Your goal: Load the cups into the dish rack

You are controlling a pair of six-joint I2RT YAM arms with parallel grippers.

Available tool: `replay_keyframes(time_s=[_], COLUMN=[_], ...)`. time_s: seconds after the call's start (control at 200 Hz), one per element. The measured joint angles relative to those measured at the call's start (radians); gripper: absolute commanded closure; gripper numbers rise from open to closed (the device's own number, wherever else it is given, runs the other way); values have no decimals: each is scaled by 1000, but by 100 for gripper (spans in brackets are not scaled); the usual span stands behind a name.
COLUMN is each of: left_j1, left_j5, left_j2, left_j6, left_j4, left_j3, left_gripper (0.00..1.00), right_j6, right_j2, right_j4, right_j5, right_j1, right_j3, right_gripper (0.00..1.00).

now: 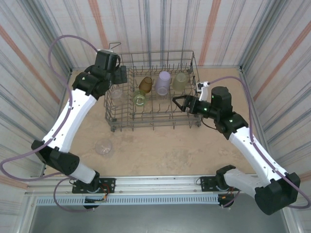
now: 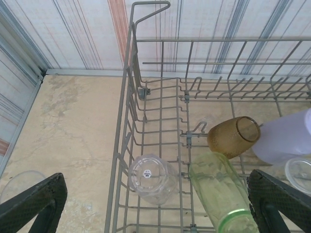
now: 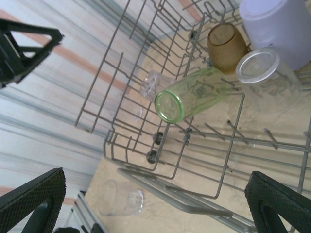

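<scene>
Striped walls [image 1: 39,39] hem the table [image 1: 165,150] — left gripper [image 2: 155,191], right gripper [image 1: 179,103], both spread, flank the dish rack [image 1: 146,124].

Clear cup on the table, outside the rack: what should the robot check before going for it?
1. The left gripper is open and empty: ok.
2. The right gripper is open and empty: ok.
3. The clear cup sits alone on the table, nothing crowding it: ok.
4. Its mouth facing up or down: cannot tell.
5. The dish rack has free space along its near side: ok.
</scene>
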Motion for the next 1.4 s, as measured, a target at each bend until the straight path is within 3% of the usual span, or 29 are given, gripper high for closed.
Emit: replay_keyframes(time_s=[0.195, 0.391, 0.801, 1.077, 1.403], left_j1=[0, 0, -6, -128, -193], left_j5=[14, 18, -19, -37, 19], left_j2=[-61, -162, -330, -343, -366], left_j6=[-1, -5, -126, -287, -392], left_j4=[-48, -105, -281, -381, -393], left_j3=[-40, -121, -352, -446, -555], left_gripper=[1, 1, 1, 1, 1], right_j6=[-40, -66, -93, -99, -99], right_j2=[1, -7, -77, -87, -104], right_j4=[-45, -79, -106, -138, -186], right_j5=[79, 132, 165, 166, 148], right_j1=[97, 134, 134, 89, 34], right_j3=[27, 35, 6, -2, 0], right_gripper=[1, 1, 1, 1, 1])
